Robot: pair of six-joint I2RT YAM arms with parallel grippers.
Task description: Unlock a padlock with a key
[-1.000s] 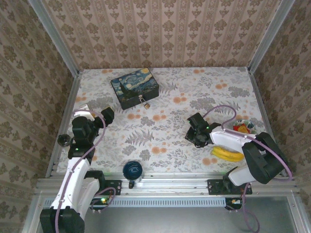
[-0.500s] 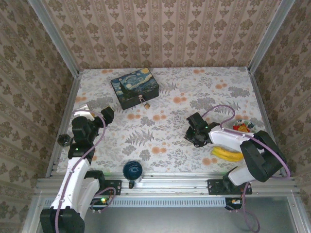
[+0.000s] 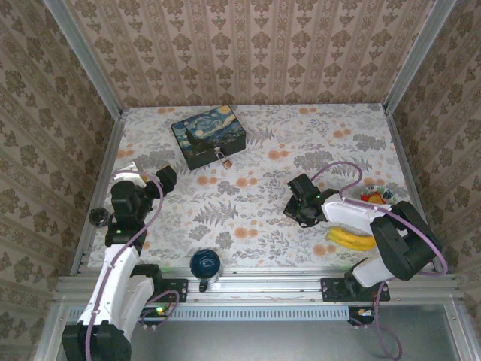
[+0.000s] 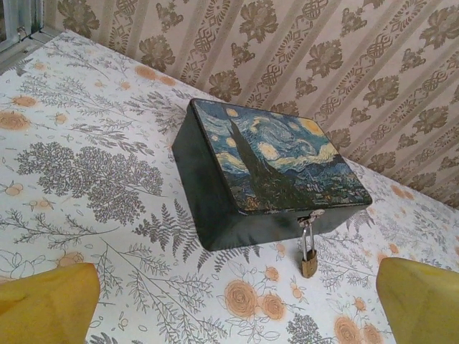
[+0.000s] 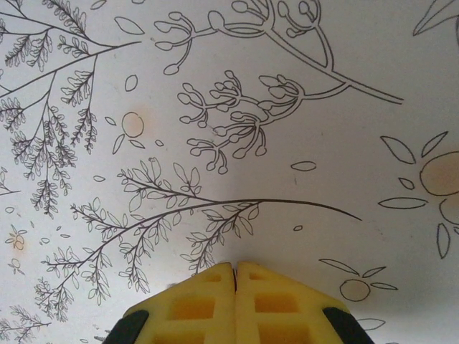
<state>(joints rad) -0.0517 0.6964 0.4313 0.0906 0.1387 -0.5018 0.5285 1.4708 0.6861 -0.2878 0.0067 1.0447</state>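
The brass padlock (image 3: pixel 223 159) (image 4: pixel 309 263) hangs by its silvery shackle from the latch of the Starry Night tin (image 3: pixel 209 134) (image 4: pixel 280 161) and rests on the floral tablecloth. My left gripper (image 3: pixel 167 177) (image 4: pixel 233 312) is open, near and left of the tin, its yellow fingers (image 4: pixel 44 304) wide apart and holding nothing. My right gripper (image 3: pixel 293 210) (image 5: pixel 235 266) is shut, tips down against the cloth right of centre. The key is hidden; a thin dark line lies in the seam between the right pads (image 5: pixel 208 294), and I cannot tell what it is.
A banana (image 3: pixel 350 239) lies by the right arm, with a small colourful object (image 3: pixel 376 197) behind it. A dark blue round dish (image 3: pixel 204 264) sits at the near edge. A small dark object (image 3: pixel 98 217) lies at the left rim. Patterned walls enclose the table.
The right gripper has closed its fingers fully and shifted slightly left on the cloth. The left arm, tin and padlock have not moved.
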